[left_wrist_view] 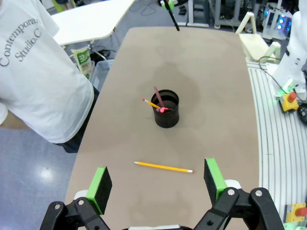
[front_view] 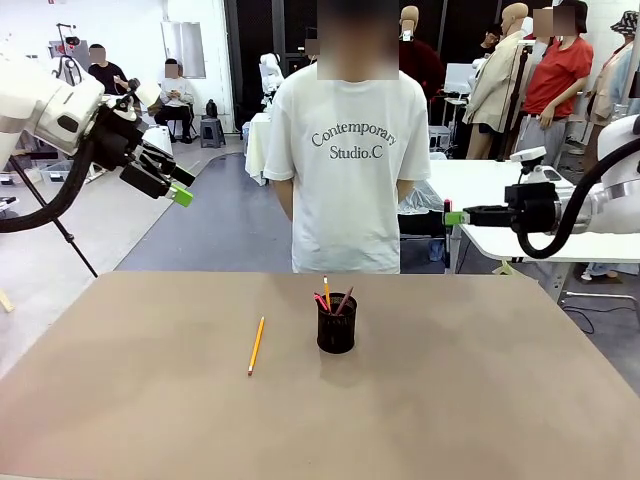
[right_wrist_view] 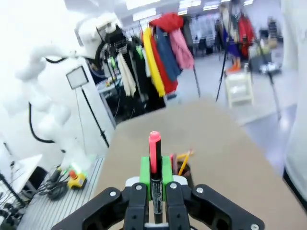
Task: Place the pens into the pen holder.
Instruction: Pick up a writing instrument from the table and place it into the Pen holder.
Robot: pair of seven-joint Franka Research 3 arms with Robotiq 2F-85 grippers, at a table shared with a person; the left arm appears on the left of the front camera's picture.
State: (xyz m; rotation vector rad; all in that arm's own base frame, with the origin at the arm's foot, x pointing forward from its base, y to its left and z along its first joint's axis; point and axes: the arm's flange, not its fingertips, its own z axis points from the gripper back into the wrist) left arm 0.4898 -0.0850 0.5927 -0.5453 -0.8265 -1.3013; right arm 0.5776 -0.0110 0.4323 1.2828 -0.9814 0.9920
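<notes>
Loose pencil: a yellow pencil (front_view: 256, 345) lies flat on the desk (front_view: 480, 400), just left of the pen holder (front_view: 336, 325) and not touching it.
Pen holder: it stands upright near the desk's middle. Three pens (left_wrist_view: 157, 100) lean inside it with their tops above the rim.
Left gripper (front_view: 178, 188): its jaws are wide apart and empty. It is raised above the desk's left side, and in its wrist view the pencil lies across the gap below.
Right gripper (front_view: 455, 216): it is clamped on a black pen (right_wrist_view: 154, 143) with a pink-red cap, raised at the right, well apart from the holder.
Handling, pencil: probably light and stiff, and smooth enough to roll or skid when nudged.
Where to hold: likely mid-shaft, with the pads square across it, since that keeps it balanced for tipping upright.
Handling, holder: it looks light, so a sideways knock could shift or tip it. Entering from above, clear of the leaning pens, seems safest.
</notes>
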